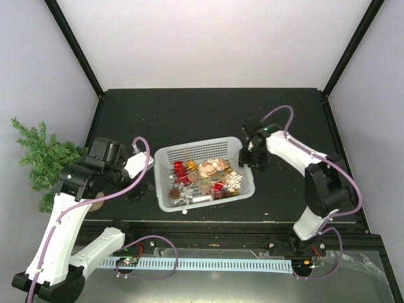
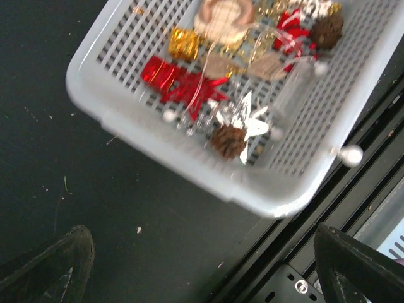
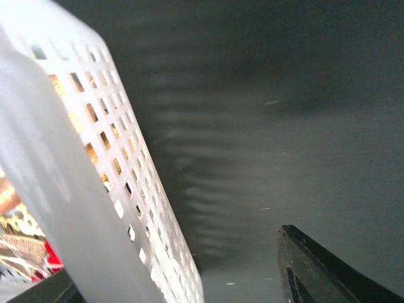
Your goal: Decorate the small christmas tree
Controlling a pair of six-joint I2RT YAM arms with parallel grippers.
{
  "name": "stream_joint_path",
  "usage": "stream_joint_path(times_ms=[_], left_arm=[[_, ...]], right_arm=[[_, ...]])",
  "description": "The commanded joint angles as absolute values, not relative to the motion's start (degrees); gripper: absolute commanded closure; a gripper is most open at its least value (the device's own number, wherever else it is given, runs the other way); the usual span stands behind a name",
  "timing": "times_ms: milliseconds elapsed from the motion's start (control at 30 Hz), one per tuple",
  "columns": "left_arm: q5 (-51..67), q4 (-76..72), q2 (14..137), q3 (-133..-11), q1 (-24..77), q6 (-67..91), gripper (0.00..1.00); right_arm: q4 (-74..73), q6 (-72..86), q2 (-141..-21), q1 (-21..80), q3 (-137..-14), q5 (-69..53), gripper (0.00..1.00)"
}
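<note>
The black table holds a white basket. The small christmas tree is at the left edge, well apart from it. The left gripper is wide and empty. The right gripper is wide, with the basket's wall between its fingers. Shiny ornaments lie inside.

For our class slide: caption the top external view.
Left arm and right arm flank a white basket of ornaments on the black table; the small christmas tree sits far left.

site: robotics lab cell | evidence: white panel walls, black frame posts, black tabletop, slotted cable duct
</note>
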State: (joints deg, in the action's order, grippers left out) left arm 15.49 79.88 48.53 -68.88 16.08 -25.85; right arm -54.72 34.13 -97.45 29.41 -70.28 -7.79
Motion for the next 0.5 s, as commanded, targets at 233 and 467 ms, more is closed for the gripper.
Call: stream_joint_path(times_ms=[233,467], left_arm=[[15.8,78.4,49.8,-70.7,15.6,-24.7,0.05],[16.1,78.5,50.5,-71.2,15.2,-24.4,0.05]], right_arm=[[-56.8,28.7,-90.7,4.6,-65.5,-0.1,0.35],[-59.5,28.4,-86.3,-9.5,-66.3,4.5,0.34]])
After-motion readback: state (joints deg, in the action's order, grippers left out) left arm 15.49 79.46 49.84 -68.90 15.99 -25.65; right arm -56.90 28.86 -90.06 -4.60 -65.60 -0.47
